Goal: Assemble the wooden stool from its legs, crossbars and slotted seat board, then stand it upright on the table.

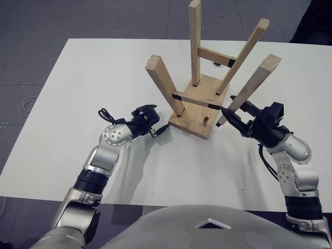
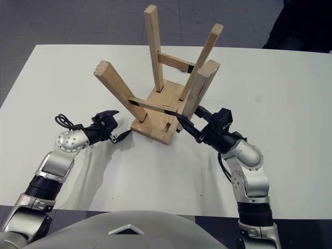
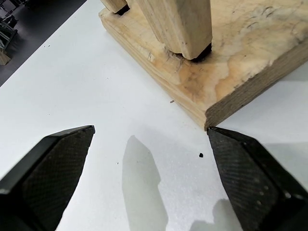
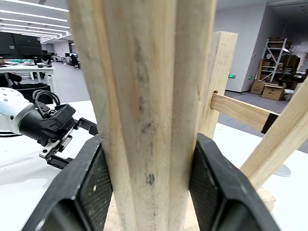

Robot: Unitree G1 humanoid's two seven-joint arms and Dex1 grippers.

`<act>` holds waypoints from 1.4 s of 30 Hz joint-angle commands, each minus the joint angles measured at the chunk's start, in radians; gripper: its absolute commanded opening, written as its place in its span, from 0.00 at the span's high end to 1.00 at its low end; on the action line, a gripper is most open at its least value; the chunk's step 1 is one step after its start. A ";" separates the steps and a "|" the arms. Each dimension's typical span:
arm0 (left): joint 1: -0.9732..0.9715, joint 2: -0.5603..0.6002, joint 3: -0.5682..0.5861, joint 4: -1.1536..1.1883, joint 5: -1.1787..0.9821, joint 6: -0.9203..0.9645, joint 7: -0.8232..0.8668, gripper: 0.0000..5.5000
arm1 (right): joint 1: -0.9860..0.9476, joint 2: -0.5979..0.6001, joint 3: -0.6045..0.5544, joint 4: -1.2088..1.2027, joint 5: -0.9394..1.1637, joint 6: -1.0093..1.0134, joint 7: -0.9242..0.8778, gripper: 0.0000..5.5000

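Observation:
The wooden stool stands upside down, its seat board (image 1: 193, 120) flat on the white table (image 1: 78, 88) and its legs pointing up. Crossbars (image 1: 193, 98) join the legs. My right gripper (image 1: 234, 111) is shut on the near right leg (image 4: 144, 96), well above the board, at about crossbar height, with a pad (image 4: 94, 185) pressed to each side. My left gripper (image 1: 158, 121) rests open on the table just left of the board's near left corner (image 3: 226, 82), with nothing between its fingers (image 3: 53, 168). The near left leg (image 3: 178, 24) sits in its slot just beyond.
A small round disc (image 1: 220, 64) lies on the table behind the stool. Wide bare tabletop stretches to the left and along the front. The table's front edge runs close below both arms.

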 commanded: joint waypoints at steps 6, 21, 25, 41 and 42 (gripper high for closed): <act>-0.013 0.018 0.068 0.000 -0.038 -0.039 -0.015 0.21 | 0.032 0.055 0.046 0.031 -0.026 -0.101 0.025 0.63; 0.103 0.101 0.272 -0.255 -0.290 0.226 -0.119 0.21 | 0.035 -0.075 -0.092 -0.111 0.188 0.132 0.008 0.63; 0.113 0.136 0.331 -0.359 -0.437 0.383 -0.177 0.21 | -0.095 -0.195 -0.230 -0.194 0.506 0.392 -0.077 0.63; 0.178 0.137 0.413 -0.765 -0.344 0.051 -0.077 0.21 | -0.471 -0.143 -0.213 -0.173 1.172 0.641 -0.584 0.63; 0.178 0.136 0.407 -0.777 -0.338 0.044 -0.072 0.21 | -0.479 -0.131 -0.207 -0.173 1.175 0.637 -0.601 0.63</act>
